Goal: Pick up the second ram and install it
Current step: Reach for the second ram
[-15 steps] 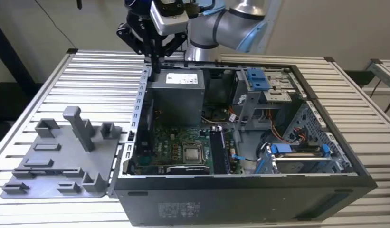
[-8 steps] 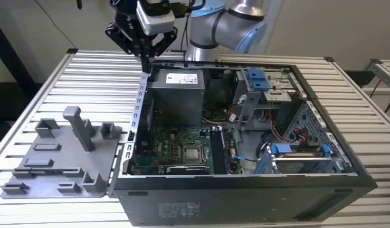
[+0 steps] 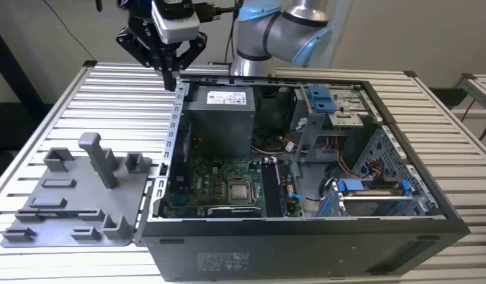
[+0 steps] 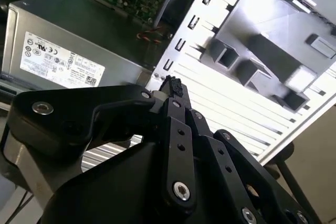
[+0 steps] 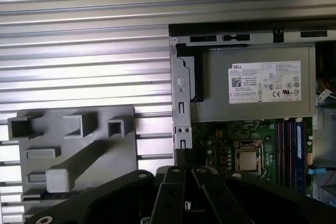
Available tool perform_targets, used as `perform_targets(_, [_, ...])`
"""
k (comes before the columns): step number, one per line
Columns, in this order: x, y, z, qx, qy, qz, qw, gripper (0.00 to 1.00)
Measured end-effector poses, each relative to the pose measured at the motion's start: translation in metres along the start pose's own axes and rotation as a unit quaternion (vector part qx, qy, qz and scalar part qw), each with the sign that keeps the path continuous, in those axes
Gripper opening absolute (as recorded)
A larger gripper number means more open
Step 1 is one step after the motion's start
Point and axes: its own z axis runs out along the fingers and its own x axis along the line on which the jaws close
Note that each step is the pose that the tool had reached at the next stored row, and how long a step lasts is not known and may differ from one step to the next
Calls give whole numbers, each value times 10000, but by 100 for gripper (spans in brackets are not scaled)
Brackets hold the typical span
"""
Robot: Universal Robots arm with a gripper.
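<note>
My gripper [image 3: 171,81] hangs above the far corner of the open computer case [image 3: 179,118], on the exterior view's left, with its black fingers shut and nothing between them. In both wrist views the fingertips [image 4: 170,83] [image 5: 181,155] meet at one point over the case's edge. Dark memory sticks [image 3: 270,186] [image 5: 286,148] stand in the motherboard slots beside the square silver chip [image 3: 241,190]. I cannot tell which of them is the second ram.
A grey plastic holder [image 3: 77,195] [image 5: 79,145] with upright posts lies on the slatted metal table [image 3: 108,100] at the exterior view's left of the case. The power supply box [image 3: 219,118] [image 5: 257,85] and blue drive brackets [image 3: 325,100] fill the case's far side.
</note>
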Motion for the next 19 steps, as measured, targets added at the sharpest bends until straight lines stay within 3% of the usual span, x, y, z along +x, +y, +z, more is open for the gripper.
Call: perform_targets(19, [449,-32,1,0,3,1,10000,11])
